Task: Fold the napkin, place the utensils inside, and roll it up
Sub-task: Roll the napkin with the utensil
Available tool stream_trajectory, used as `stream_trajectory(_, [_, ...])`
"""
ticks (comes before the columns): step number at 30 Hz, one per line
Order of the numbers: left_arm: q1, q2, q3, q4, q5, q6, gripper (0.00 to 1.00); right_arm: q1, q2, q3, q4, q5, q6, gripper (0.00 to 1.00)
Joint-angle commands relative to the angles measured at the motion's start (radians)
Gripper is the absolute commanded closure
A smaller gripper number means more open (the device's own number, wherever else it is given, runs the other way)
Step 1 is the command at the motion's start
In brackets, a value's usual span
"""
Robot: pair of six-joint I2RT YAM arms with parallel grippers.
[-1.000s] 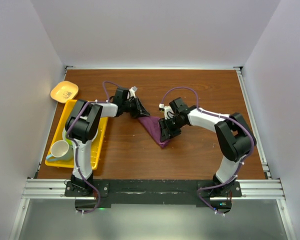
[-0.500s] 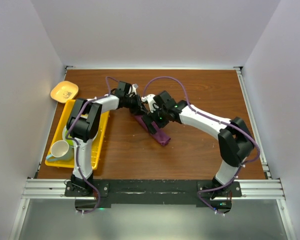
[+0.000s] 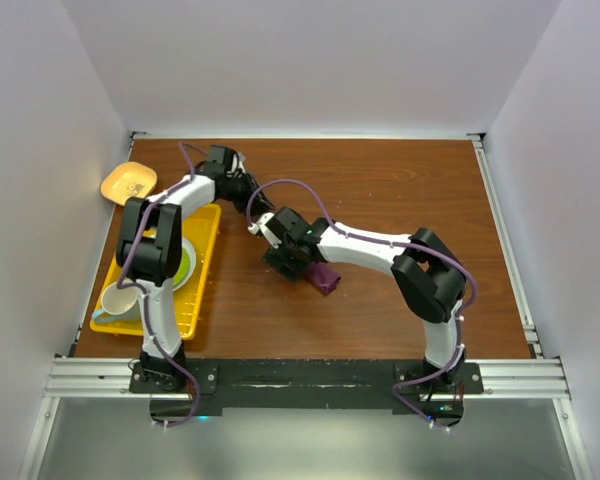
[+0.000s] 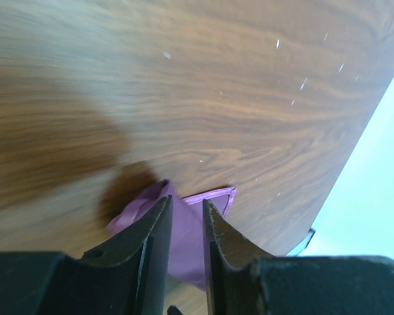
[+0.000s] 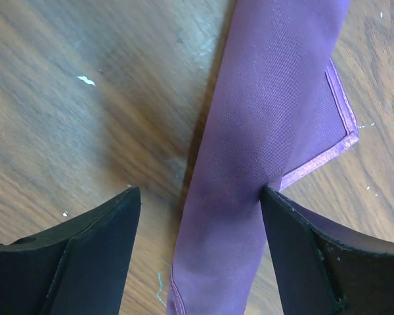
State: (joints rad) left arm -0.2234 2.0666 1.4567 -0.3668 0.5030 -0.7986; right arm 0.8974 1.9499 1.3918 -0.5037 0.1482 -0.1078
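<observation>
Napkin (image 3: 325, 278): folded into narrow strip, laid on table (image 3: 410, 195), centre of top view.
Right gripper (image 5: 198, 197): jaws spread wide, strip straddled, nothing clamped.
Left gripper (image 4: 187, 202): narrow gap, empty, held apart at napkin's upper left.
Progress: folding judged partly done; utensils not seen inside; finishing the roll left.

Yellow tray (image 3: 200, 300) holding green plate (image 3: 185, 266) and white mug (image 3: 120, 298), yellow dish (image 3: 128, 182) beside, wooden table (image 3: 400, 185)
</observation>
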Motion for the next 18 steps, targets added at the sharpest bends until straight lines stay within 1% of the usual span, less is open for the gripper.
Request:
stream_trajectory(1, [0.029, -0.117, 0.021, -0.053, -0.031, 0.033, 0.70, 0.014, 0.012, 0.019, 0.044, 0.099, -0.015, 0.25])
stream_trajectory(6, [0.029, -0.189, -0.073, -0.009, -0.001, 0.026, 0.70, 0.017, 0.041, 0.007, 0.062, 0.169, -0.024, 0.25])
stream_trajectory(11, [0.029, -0.233, -0.148, 0.008, 0.012, 0.033, 0.70, 0.015, 0.070, -0.013, 0.079, 0.189, -0.032, 0.35])
stream_trajectory(12, [0.029, -0.249, -0.156, 0.014, 0.014, 0.036, 0.70, 0.015, 0.072, -0.011, 0.079, 0.191, -0.029, 0.44])
stream_trajectory(13, [0.029, -0.255, -0.171, 0.019, 0.015, 0.036, 0.70, 0.015, 0.076, -0.007, 0.076, 0.192, -0.026, 0.49])
stream_trajectory(15, [0.029, -0.269, -0.180, 0.022, 0.016, 0.045, 0.70, 0.011, 0.080, -0.004, 0.065, 0.183, -0.012, 0.56])
stream_trajectory(17, [0.029, -0.270, -0.183, 0.023, 0.023, 0.056, 0.70, -0.003, 0.063, 0.001, 0.065, 0.136, 0.005, 0.62])
stream_trajectory(18, [0.029, -0.269, -0.183, 0.031, 0.032, 0.055, 0.70, -0.014, 0.055, -0.002, 0.067, 0.111, 0.028, 0.67])
